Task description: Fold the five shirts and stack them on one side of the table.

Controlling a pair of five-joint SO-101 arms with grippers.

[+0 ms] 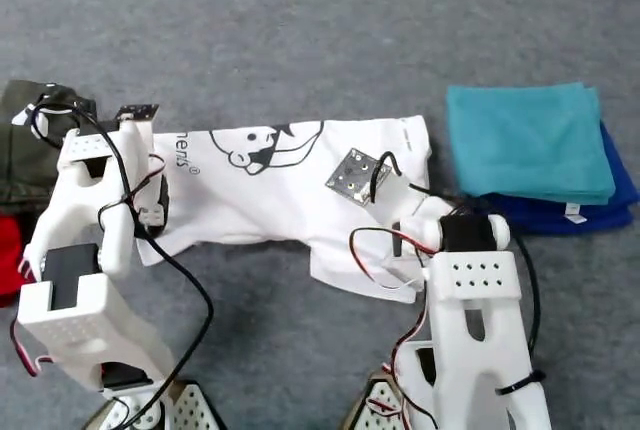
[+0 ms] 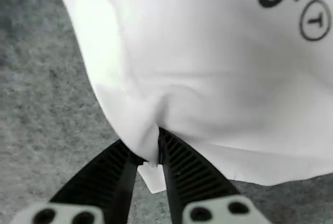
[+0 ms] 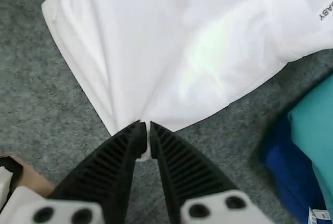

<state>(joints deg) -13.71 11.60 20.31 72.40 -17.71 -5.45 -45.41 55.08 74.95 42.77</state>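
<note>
White shirt lies on bench beside the teal & blue stack, left gripper clamped on its hem far from stack, right gripper clamped nearer; I'd open both now & let go of the cloth.

We count five shirts: one white shirt, one teal shirt, one blue shirt, one green shirt, one red shirt. We count two grippers: the left gripper and the right gripper.
</note>
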